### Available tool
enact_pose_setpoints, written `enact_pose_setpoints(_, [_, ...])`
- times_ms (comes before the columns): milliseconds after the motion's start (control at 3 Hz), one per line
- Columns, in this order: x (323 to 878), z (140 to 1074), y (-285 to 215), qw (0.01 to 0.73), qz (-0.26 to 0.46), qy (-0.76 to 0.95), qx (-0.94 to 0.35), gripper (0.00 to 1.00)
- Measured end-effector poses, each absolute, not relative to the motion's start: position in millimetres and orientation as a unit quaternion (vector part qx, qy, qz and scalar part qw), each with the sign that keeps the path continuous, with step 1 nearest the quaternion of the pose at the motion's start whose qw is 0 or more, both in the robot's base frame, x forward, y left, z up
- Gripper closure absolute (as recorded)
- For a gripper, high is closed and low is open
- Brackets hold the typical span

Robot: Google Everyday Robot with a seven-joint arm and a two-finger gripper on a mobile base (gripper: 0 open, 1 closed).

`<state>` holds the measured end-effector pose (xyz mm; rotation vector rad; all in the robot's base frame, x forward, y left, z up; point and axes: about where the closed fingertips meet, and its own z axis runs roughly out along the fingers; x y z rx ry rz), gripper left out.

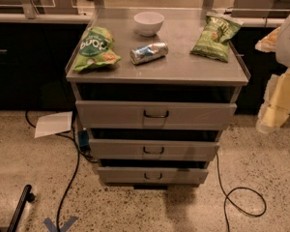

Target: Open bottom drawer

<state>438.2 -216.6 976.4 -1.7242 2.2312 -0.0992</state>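
Observation:
The grey metal cabinet [157, 71] stands in the middle of the camera view with three drawers. The bottom drawer [125, 176] is the lowest front, with a small dark loop handle [153, 176]; it looks pushed in. Above it are the middle drawer [121, 150] and the wider top drawer [111, 114]. My gripper [272, 117] hangs at the right edge on a pale, blurred arm, higher than the top drawer. It is well to the right of the cabinet and touches nothing.
On the cabinet top lie two green chip bags [94, 48] [215, 35], a white bowl [149, 22] and a can on its side [149, 52]. On the floor are a paper sheet [54, 123], black cables [241, 202] and blue tape [60, 224]. Dark counters stand behind.

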Motion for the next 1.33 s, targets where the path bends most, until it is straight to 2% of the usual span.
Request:
enact_pose_setpoints(667, [440.4,969.4,-217.7,0.171,-0.033,0.781,-0.6,0.0])
enact_pose_setpoints(1333, [424.1,873.7,-228.9,0.226,0.026,0.809,-0.542,0.0])
